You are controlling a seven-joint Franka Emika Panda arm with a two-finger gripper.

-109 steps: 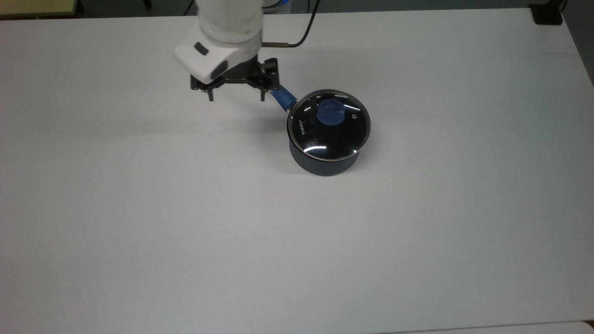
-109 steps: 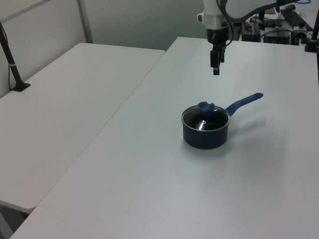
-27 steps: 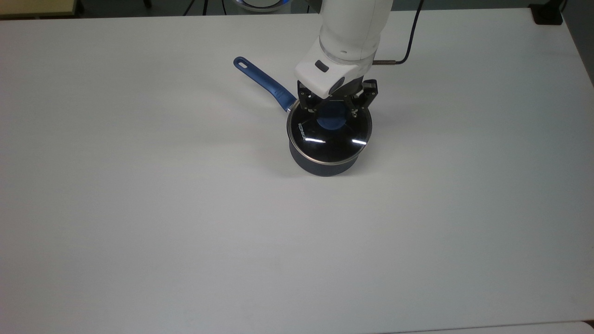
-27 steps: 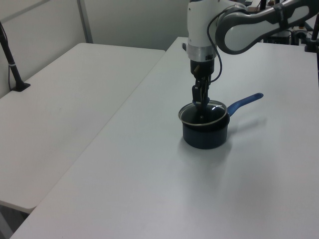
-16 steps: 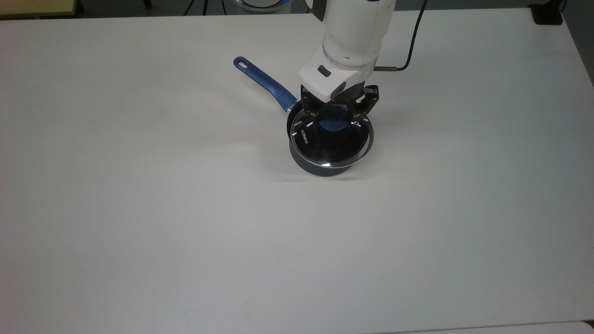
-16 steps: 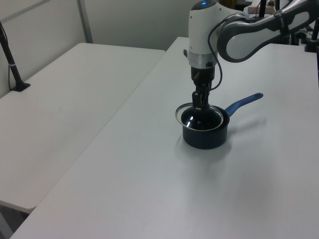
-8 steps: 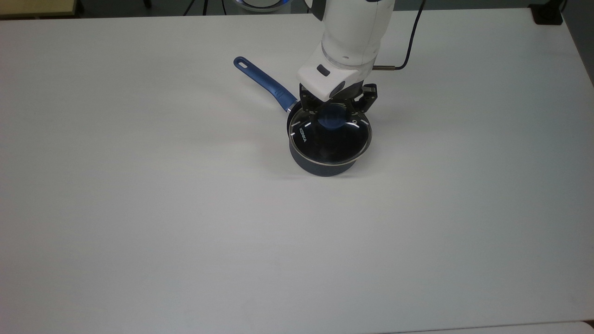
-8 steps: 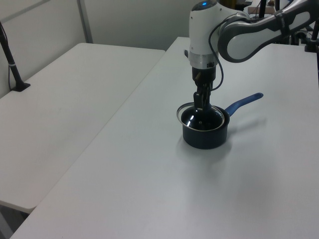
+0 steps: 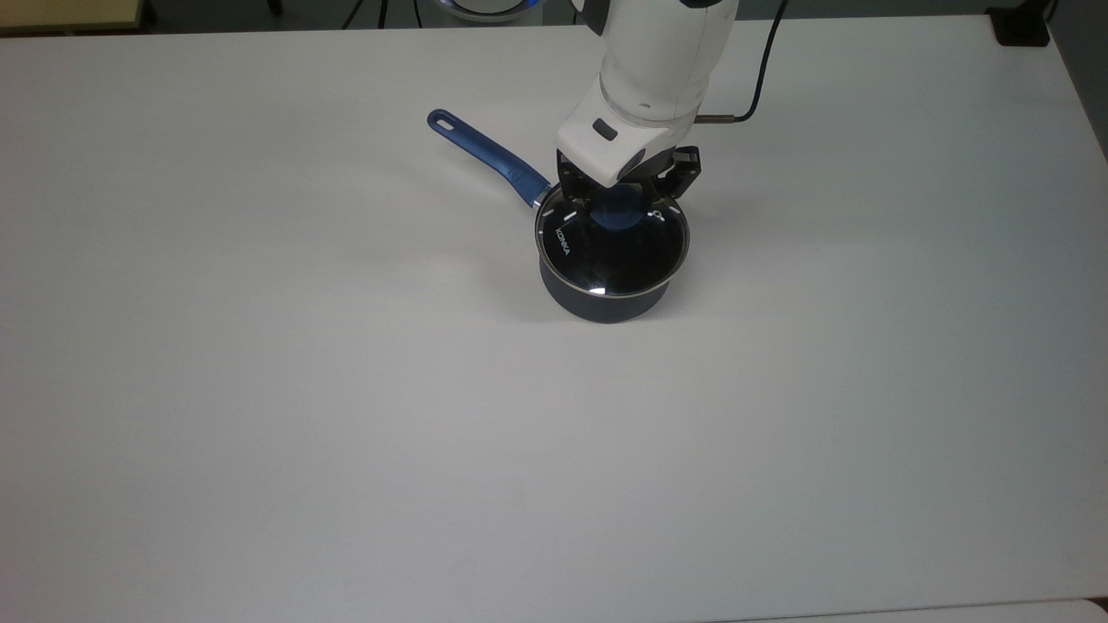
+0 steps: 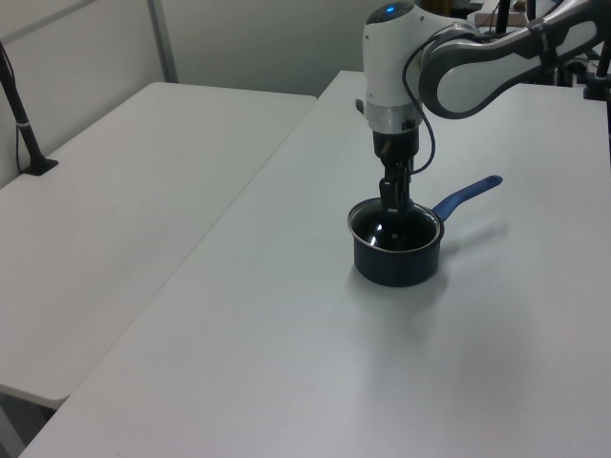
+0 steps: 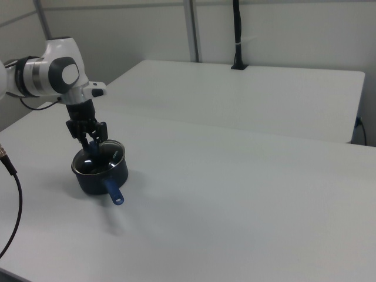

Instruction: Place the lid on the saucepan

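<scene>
Top view: hand (image 9: 619,204) grips lid (image 9: 612,247) over saucepan (image 9: 603,305).

In the top view the arm's white wrist housing (image 9: 625,143) covers the upper part of the blue knob (image 9: 617,216) and the far rim of the lid (image 9: 611,251), and the arm itself runs off the top edge. In the left view the knob is hidden behind the gripper (image 10: 390,202), and the lid's lettering is too small to read. In the right view the saucepan's handle hides a part of its side, and a black cable (image 11: 13,200) is cut off by the right view's left edge.
</scene>
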